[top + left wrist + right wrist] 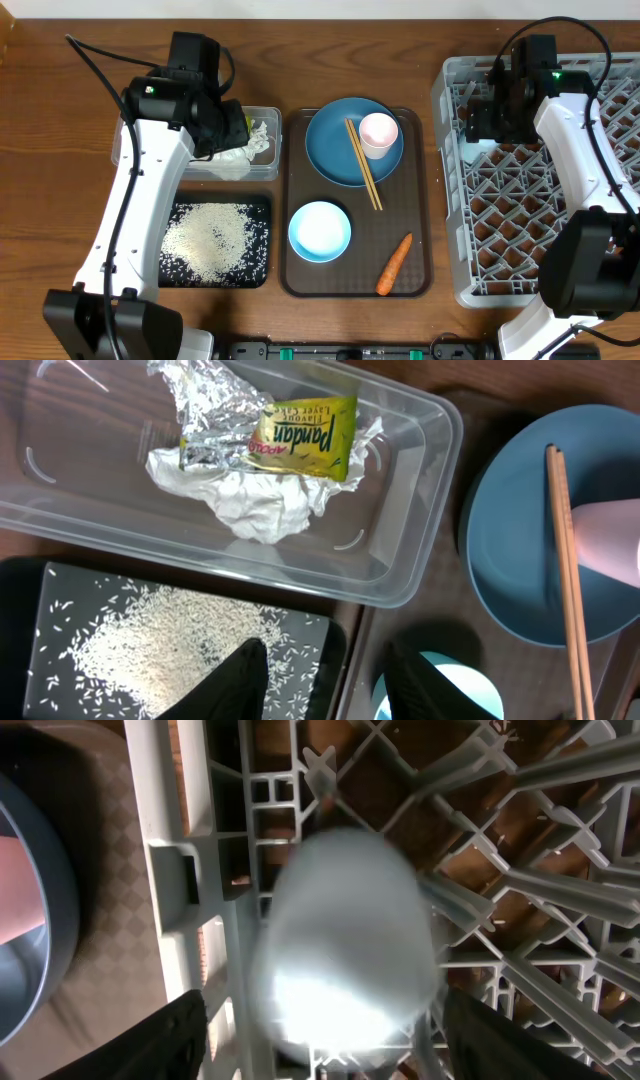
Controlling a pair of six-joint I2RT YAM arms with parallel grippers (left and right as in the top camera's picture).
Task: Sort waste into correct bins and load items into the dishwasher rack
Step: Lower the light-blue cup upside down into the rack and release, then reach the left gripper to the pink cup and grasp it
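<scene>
Over at the right claw (330, 1007), the fingers stand wide apart with a light blue cup (345, 930) between them. The cup is blurred and has a clear gap on one side, so nothing is clamped. The grey rack (165, 810) lies directly underneath, its lattice spreading out ahead of the claw. The left claw (330, 682) hangs spread and empty. Just ahead of it is the clear tub (405, 565) with its crumpled wrappers (270, 470), and the black tray (60, 600) of rice (160, 650) sits beneath its left finger. Off to that claw's right, the plate (510, 560) carries the chopsticks (568, 560) and the pink cup (610, 540). The bowl (320, 231) shows under its right finger. The carrot (394, 265) lies on the brown tray (420, 200), well apart from both claws.
</scene>
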